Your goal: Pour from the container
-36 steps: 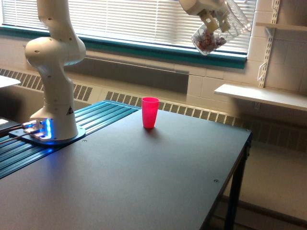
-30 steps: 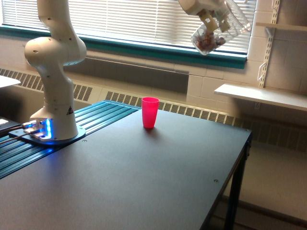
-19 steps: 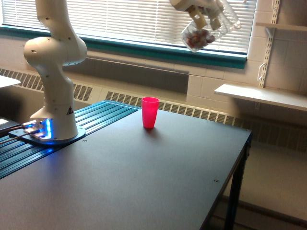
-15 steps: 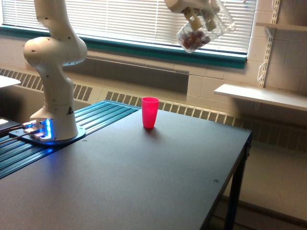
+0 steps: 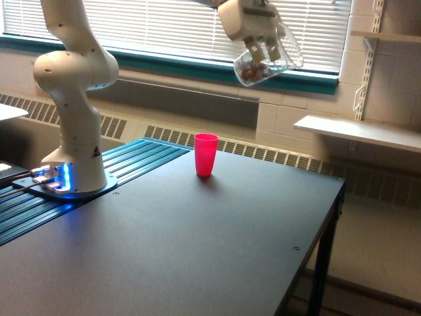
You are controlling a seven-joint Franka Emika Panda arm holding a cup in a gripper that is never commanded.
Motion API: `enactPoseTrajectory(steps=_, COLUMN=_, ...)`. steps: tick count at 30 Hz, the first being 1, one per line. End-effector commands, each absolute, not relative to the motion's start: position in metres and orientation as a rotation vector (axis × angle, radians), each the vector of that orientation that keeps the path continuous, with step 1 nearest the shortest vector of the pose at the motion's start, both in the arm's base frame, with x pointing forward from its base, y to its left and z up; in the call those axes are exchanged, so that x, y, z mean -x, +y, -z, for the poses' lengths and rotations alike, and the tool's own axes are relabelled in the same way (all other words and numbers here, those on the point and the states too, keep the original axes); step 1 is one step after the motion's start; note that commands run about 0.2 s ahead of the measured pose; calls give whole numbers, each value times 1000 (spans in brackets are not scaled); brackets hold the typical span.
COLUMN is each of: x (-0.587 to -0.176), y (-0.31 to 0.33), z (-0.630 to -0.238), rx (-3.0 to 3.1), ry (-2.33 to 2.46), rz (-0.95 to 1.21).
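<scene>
The container (image 5: 270, 58) is a small clear plastic cup with dark reddish pieces lying in its lower end. It hangs tilted high above the table, mouth pointing up and toward the exterior view's right. My gripper (image 5: 262, 47) is shut on the container, its fingers clamped across the clear wall. A pink-red cup (image 5: 205, 154) stands upright on the dark table (image 5: 197, 243), well below the container and toward the exterior view's left of it.
The arm's white base (image 5: 74, 131) stands at the table's left with blue lights at its foot. A window with blinds (image 5: 164, 26) runs behind. A white shelf (image 5: 355, 131) sits at the right, past the table's right edge (image 5: 329, 217).
The gripper has carried the container toward the exterior view's left, closer to a spot above the pink-red cup. The cup on the table has not moved.
</scene>
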State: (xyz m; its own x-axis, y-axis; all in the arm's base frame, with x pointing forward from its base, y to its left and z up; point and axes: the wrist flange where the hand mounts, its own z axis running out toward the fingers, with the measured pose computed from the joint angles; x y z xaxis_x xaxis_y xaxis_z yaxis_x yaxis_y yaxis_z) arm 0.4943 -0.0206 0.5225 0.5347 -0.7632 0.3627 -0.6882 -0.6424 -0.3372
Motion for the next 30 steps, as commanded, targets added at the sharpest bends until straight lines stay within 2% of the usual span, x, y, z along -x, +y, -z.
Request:
enactPoseTrajectory(steps=1, x=-477, y=28, z=-514, rx=2632, ry=1209, rz=687)
enactPoseTrajectory(steps=17, x=-386, y=158, z=-486, rx=2732, ry=973, rz=487)
enactPoseTrajectory(steps=30, x=-328, y=205, z=-469, rx=2800, ry=823, rz=340)
